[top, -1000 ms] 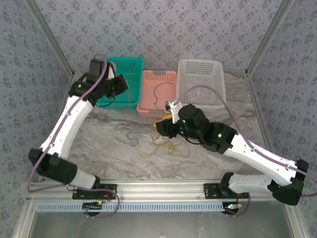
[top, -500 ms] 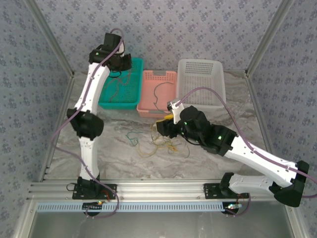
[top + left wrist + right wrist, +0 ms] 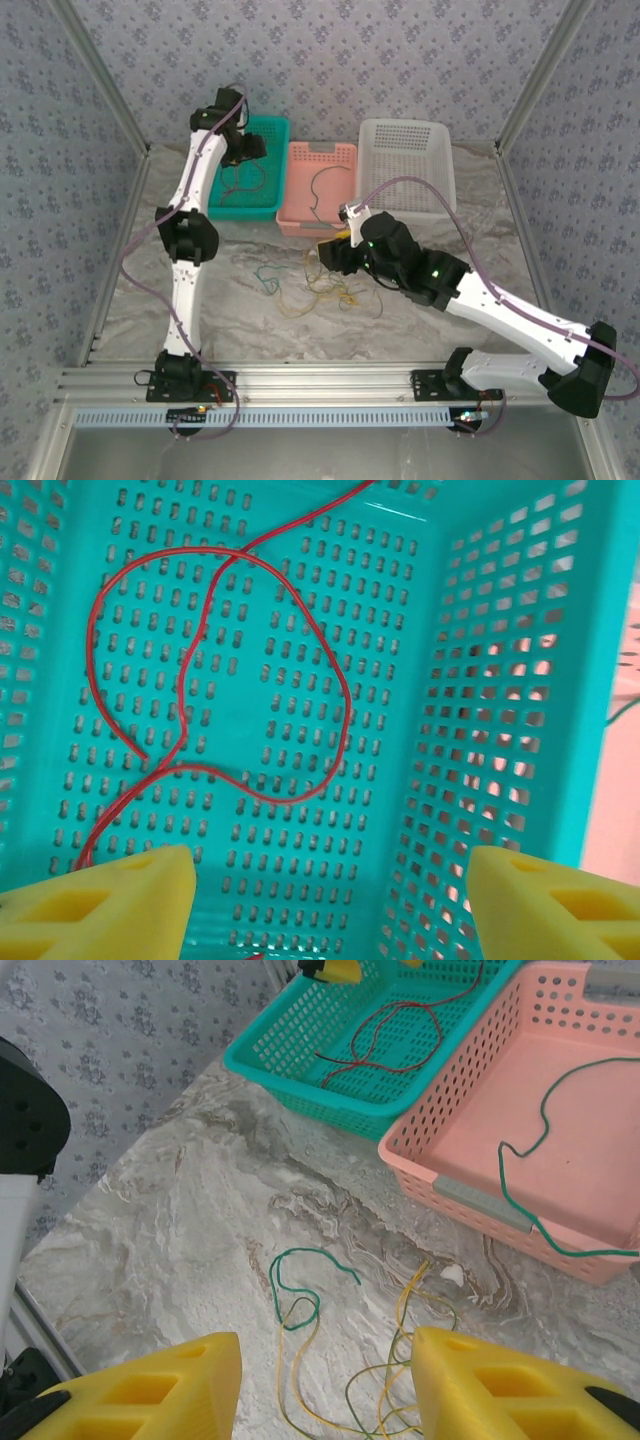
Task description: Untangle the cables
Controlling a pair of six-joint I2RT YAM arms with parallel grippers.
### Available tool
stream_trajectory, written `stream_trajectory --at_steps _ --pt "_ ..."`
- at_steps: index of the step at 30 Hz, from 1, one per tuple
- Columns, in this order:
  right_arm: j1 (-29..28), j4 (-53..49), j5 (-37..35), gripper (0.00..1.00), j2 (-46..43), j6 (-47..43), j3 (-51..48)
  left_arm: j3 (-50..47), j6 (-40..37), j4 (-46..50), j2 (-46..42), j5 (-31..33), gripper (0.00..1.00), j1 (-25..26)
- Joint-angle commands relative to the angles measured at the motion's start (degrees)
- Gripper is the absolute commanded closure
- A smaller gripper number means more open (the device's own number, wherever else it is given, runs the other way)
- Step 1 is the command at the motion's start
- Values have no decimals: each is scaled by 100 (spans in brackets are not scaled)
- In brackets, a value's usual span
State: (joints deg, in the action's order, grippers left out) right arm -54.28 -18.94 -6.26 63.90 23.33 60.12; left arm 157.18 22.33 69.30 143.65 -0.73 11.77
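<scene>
The left gripper (image 3: 330,900) hangs open over the teal basket (image 3: 500,680), with nothing between its yellow fingers. A red cable (image 3: 345,695) lies looped and loose on that basket's floor. From above, the left gripper (image 3: 248,148) sits at the basket's back left. The right gripper (image 3: 325,1390) is open high above the marble table, empty. Below it lie a short green cable (image 3: 273,1274) and tangled yellow and olive cables (image 3: 401,1300). A green cable (image 3: 503,1170) rests in the pink basket (image 3: 470,1200). In the top view the tangle (image 3: 325,290) spreads in front of the right gripper (image 3: 325,255).
A white basket (image 3: 405,165) stands at the back right, beside the pink basket (image 3: 320,150) and the teal basket (image 3: 272,125). Patterned walls and metal posts close in the table. The left arm stands tall along the table's left side.
The left arm has unfolded and come down over the teal basket. Its jaws have opened, and the red cable now lies loose in the basket. The right gripper has barely shifted.
</scene>
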Motion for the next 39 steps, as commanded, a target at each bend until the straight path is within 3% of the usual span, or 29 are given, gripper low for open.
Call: stream_trajectory --at_steps 1,5,12,17,21,26,30,35,39 --pt "1 101 -10 50 -94 149 -128 51 -31 255 -645 344 29 276" --pt "1 -53 -244 50 -255 317 -510 -1162 13 106 -1637 915 31 705" --pt "50 -345 -471 54 -621 1401 -1334 -6544 1160 -2358 -5124 597 38 1246" --pt "-186 -324 -533 54 -477 1718 -1687 -9319 1950 -2912 -6773 560 38 1602" --pt "-559 -133 -637 56 23 1818 -1623 -10987 2415 -3440 -7635 410 41 1557" --pt "-1072 156 -900 59 724 1927 -1331 -11895 2712 -4012 -7983 35 39 1262" --pt "-1310 249 -1043 61 1083 1948 -1105 -12364 3177 -4962 -7921 -723 39 856" --pt "-1357 322 -1053 62 1329 1952 -1028 -12528 3860 -5739 -7660 -1024 44 932" --pt "-1302 356 -1044 63 1380 1920 -995 -12314 4001 -5554 -7413 -736 49 1335"
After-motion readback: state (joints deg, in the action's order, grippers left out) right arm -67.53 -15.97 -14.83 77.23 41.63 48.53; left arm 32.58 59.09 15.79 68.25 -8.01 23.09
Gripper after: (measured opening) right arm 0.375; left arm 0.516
